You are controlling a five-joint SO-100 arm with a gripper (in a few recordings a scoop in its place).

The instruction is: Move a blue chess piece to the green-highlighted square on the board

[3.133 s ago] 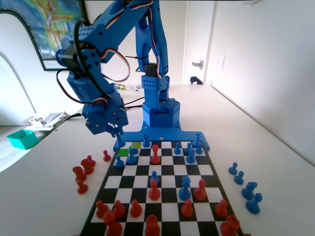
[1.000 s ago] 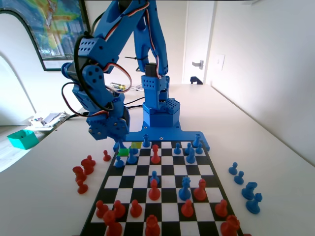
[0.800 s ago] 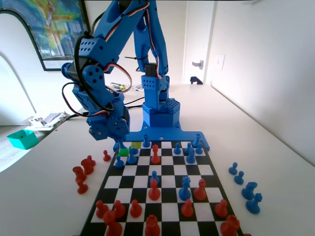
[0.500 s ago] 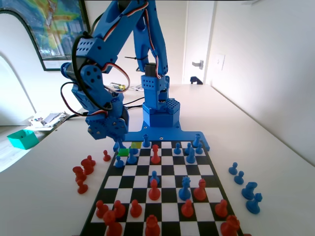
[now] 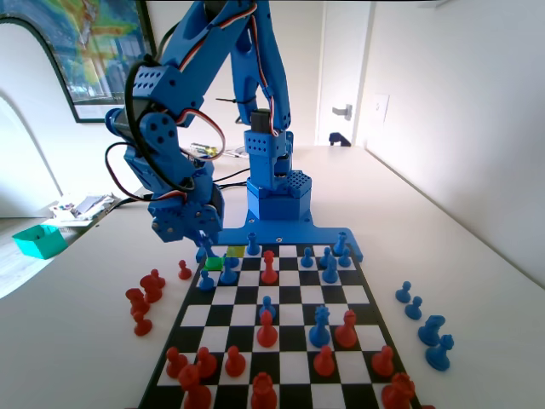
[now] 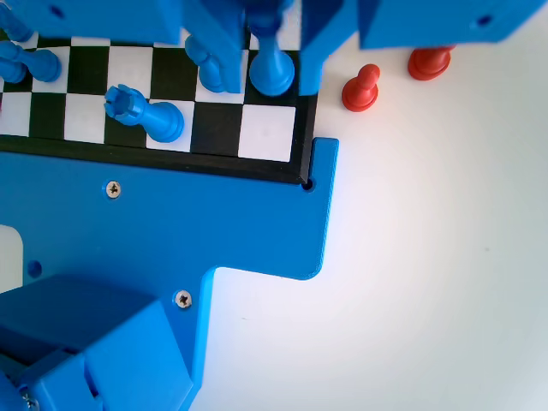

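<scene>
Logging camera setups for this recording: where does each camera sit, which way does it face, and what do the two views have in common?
Fixed view: stands low at the red pieces' end of the board, looking along it at the blue arm on its base at the far end; the claw hangs over the far left corner.
Wrist view: rides on the arm, looking straight down at the board's corner; the claw's jaws hang from the top edge around the blue chess piece.
Shared: that board corner, the claw, and a red pawn off the board.
</scene>
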